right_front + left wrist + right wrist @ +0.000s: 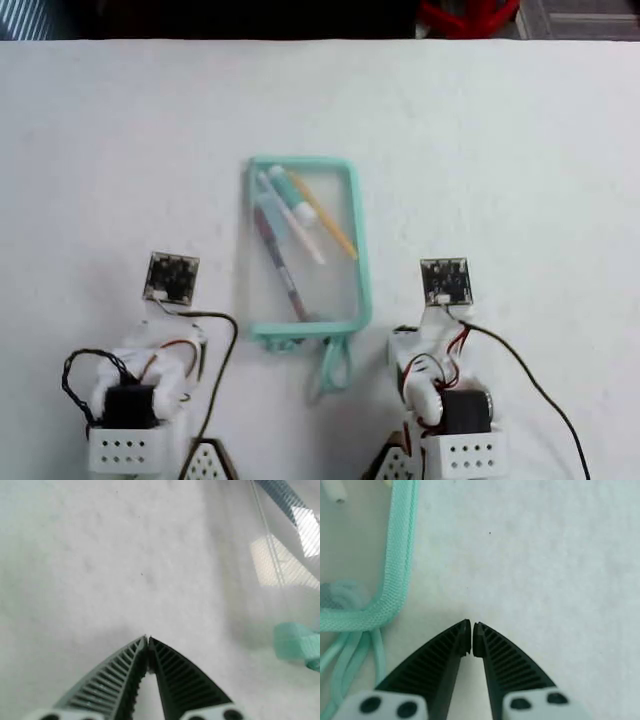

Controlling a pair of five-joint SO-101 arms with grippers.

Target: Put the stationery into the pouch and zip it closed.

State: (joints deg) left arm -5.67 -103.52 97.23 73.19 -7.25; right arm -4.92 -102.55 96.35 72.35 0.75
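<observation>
Stationery (290, 230) lies inside the clear pouch (358, 240) mid-table (500, 150), toward the near edge, so the job looks finished. The left gripper (148, 639) and right gripper (471, 630) flank it, pincers pinched together and empty, probably parked clear.

Beside my right gripper (471, 631), the pouch (400, 555) runs off the frame edge; its cord loop (376, 655) is likewise cut off. Beside my left gripper (148, 641), the teal pouch edge (295, 640) is blurred.
</observation>
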